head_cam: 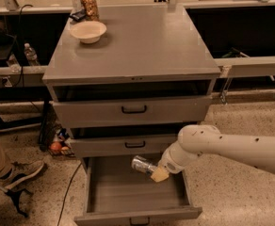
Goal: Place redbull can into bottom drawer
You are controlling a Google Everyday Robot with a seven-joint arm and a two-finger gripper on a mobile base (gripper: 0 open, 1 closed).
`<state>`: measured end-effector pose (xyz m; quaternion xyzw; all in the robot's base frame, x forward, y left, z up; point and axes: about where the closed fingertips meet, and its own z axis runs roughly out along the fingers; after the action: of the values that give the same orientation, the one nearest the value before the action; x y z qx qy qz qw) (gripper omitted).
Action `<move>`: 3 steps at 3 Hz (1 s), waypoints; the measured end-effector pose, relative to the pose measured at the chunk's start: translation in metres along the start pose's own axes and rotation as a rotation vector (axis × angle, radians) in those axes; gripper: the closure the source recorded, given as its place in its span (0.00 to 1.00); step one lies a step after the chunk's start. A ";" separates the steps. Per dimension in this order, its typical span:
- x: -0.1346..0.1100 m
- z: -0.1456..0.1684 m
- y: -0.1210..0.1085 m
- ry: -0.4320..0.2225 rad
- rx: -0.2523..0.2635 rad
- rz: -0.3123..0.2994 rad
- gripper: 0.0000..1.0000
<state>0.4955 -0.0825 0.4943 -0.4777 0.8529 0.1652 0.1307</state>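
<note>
The tool (153,171) grips the redbull can (142,165) over the bottom drawer (123,193).

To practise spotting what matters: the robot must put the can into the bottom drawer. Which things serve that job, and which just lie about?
Job: slim silver drink can; deep grey metal bottom drawer, pulled open; robot's gripper over that drawer, fingers shut on the can.
Lying about: tan bowl; brownish jar; clear plastic bottle.
</note>
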 end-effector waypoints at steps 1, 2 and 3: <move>0.023 0.033 -0.015 0.030 -0.008 0.084 1.00; 0.042 0.078 -0.031 0.015 -0.034 0.149 1.00; 0.063 0.148 -0.046 -0.022 -0.065 0.217 1.00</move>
<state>0.5120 -0.0935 0.3284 -0.3847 0.8923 0.2112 0.1060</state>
